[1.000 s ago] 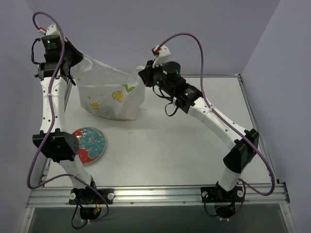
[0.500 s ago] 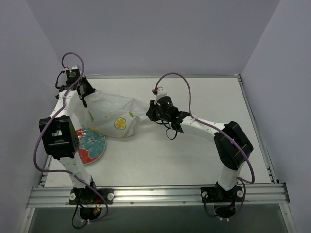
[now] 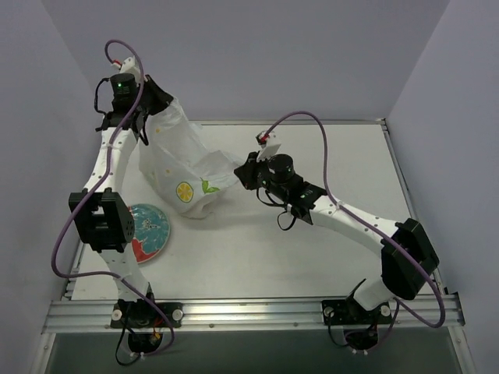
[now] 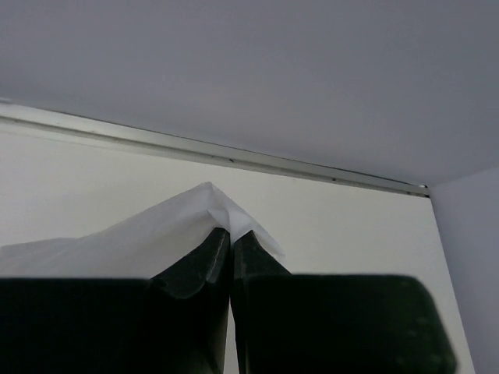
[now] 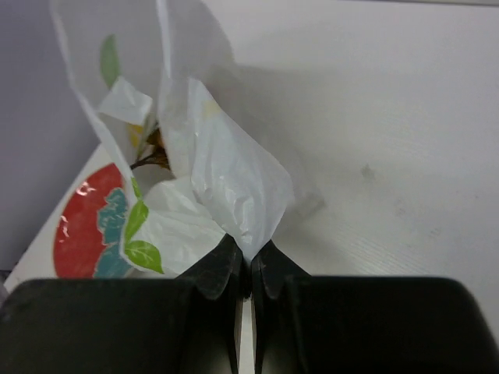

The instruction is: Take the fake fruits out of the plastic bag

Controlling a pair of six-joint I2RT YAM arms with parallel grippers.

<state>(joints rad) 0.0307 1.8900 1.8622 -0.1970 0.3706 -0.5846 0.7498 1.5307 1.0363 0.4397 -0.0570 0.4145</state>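
The white plastic bag (image 3: pixel 181 165) hangs stretched over the bench (image 3: pixel 312 261) toward 10 o'clock. The left fingers (image 4: pixel 204 263) are clamped together on its raised corner at 11 o'clock. The right fingers (image 5: pixel 221 270) pinch the bag's opposite edge near the bench's middle. A red-rimmed plate (image 3: pixel 152 230) lies at the bag's 7 o'clock.

two slim white arms, the left arm (image 3: pixel 107 167) and the right arm (image 3: pixel 355 227), carry chunky black joint housings, and a looping purple cable (image 3: pixel 56 249) trails each (green lights (image 3: pixel 122 79) glow by the wrists). left hand (image 4: pixel 231 234) and right hand (image 5: pixel 250 251) have matte black wedge fingers.
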